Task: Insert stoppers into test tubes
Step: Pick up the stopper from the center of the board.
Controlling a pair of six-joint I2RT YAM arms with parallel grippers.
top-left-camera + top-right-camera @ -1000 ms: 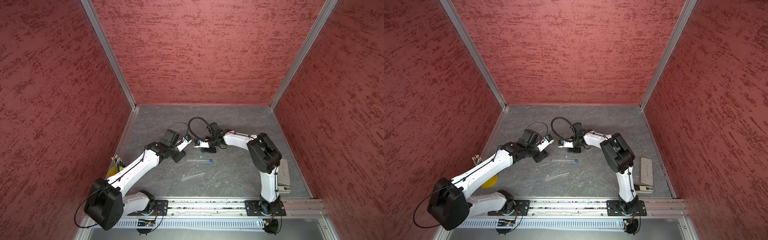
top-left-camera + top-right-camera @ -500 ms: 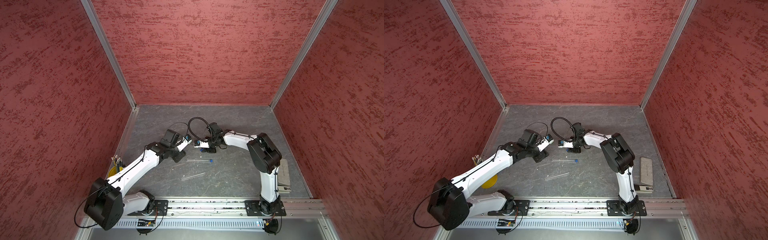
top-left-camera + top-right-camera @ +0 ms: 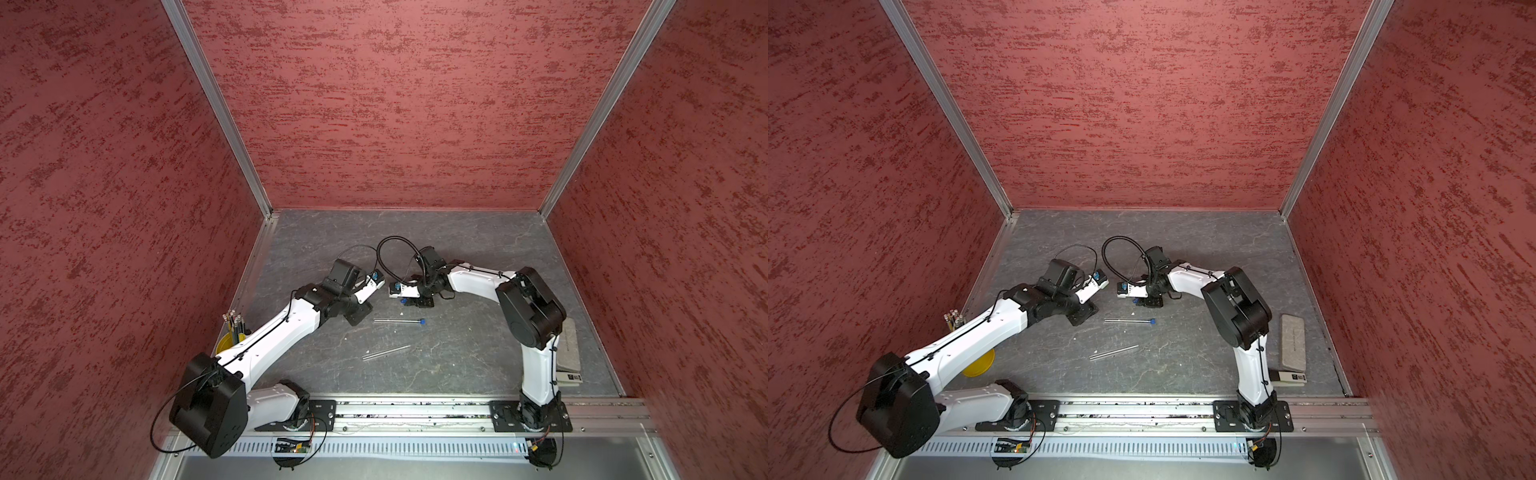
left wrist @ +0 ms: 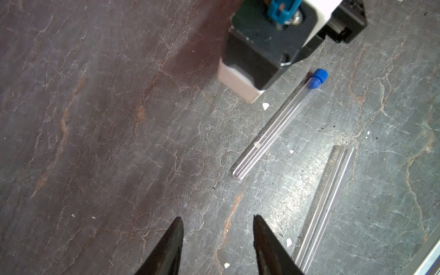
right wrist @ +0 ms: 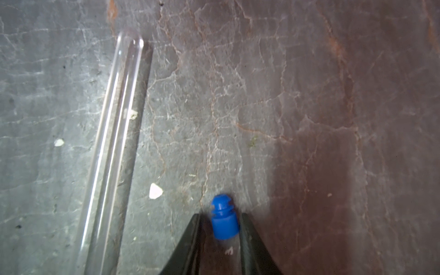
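A loose blue stopper (image 5: pixel 223 220) lies on the grey table between the fingers of my right gripper (image 5: pixel 219 214). One finger touches it and a thin gap shows at the other, so the jaws stand slightly open around it. In both top views this stopper (image 3: pixel 402 300) (image 3: pixel 1135 300) sits at the right gripper (image 3: pixel 409 301). One test tube (image 3: pixel 397 320) (image 4: pixel 273 128) (image 5: pixel 112 133) lies nearby with a blue stopper (image 4: pixel 319 77) (image 3: pixel 1153 321) in its mouth. The other test tube (image 3: pixel 386 352) (image 4: pixel 326 204) lies bare. My left gripper (image 4: pixel 217 220) (image 3: pixel 360 318) hangs open and empty over the table.
Dark pencils in a yellow holder (image 3: pixel 232 330) (image 3: pixel 978 368) stand at the left wall. A grey case (image 3: pixel 1292 343) lies at the right. White specks (image 5: pixel 156 190) dot the table. The arms' rail (image 3: pixel 415 409) runs along the front, and red walls close three sides.
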